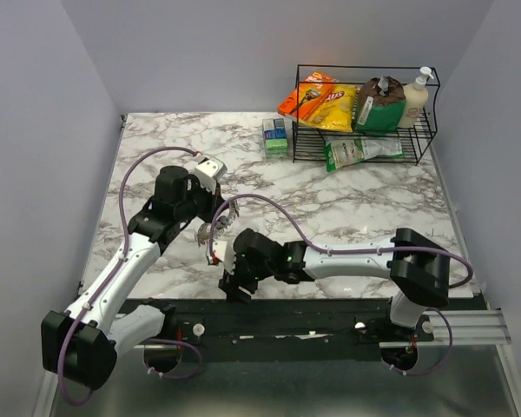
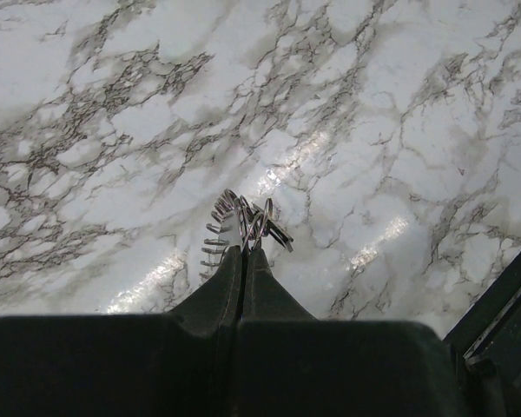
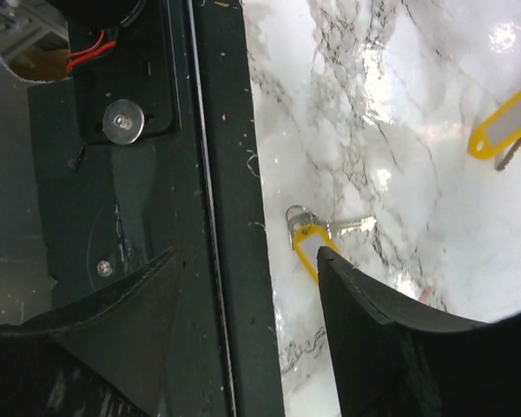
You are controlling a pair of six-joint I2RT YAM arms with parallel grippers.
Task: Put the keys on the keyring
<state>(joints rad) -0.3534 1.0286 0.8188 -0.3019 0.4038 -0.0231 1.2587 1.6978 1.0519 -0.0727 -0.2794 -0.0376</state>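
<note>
I see the left hand (image 2: 243, 254) pinched shut on the thin silver wire keyring (image 2: 259, 228) and its fanned silver keys (image 2: 219, 233), white marble bench (image 2: 399, 130) showing on every side, right hand (image 3: 247, 256) spread open astride the dark rail (image 3: 226, 130) at the bench's near edge, yellow-tagged silver key (image 3: 314, 241) lying just beside that rail, second yellow tag (image 3: 504, 129) farther out

Bright, even overhead light leaves white glare patches on the glossy marble table (image 2: 365, 252), and wrist views look slightly soft.
</note>
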